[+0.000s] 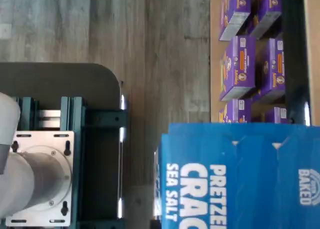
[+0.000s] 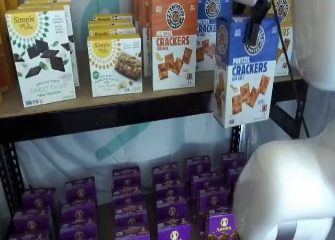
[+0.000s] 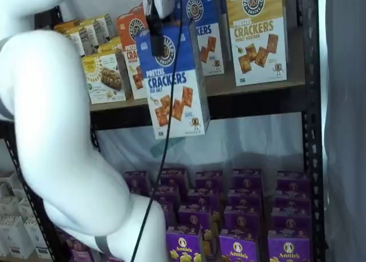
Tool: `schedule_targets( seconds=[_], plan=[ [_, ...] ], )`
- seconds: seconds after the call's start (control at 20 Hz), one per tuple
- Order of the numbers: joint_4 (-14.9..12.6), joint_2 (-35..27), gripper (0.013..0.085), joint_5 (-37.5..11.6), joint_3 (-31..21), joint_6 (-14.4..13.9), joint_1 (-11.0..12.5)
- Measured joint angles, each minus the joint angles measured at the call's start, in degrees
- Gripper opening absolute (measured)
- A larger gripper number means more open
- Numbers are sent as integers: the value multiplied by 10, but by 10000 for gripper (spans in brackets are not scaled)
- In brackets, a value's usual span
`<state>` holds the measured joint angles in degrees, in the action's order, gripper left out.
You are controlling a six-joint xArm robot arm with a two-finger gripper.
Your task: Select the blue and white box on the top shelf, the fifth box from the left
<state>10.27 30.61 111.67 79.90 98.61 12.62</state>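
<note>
Arm reached down from above, w/ the end effector (image 2: pixel 257 21) clamped on the blue and white box (image 2: pixel 245 72) at its top, box hanging clear in front of the top shelf (image 2: pixel 104 114) in both shelf views. Wrist view gave only the box's blue top w/ "SEA SALT" lettering, fingers hidden; a shelf view showed the orange cheddar box (image 2: pixel 174 41) beside it.
</note>
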Motion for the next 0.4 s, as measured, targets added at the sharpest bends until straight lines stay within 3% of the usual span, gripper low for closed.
schedule_targets(
  seconds=[0.4],
  plan=[
    [10,38,610,-20,-64,17,16]
  ],
)
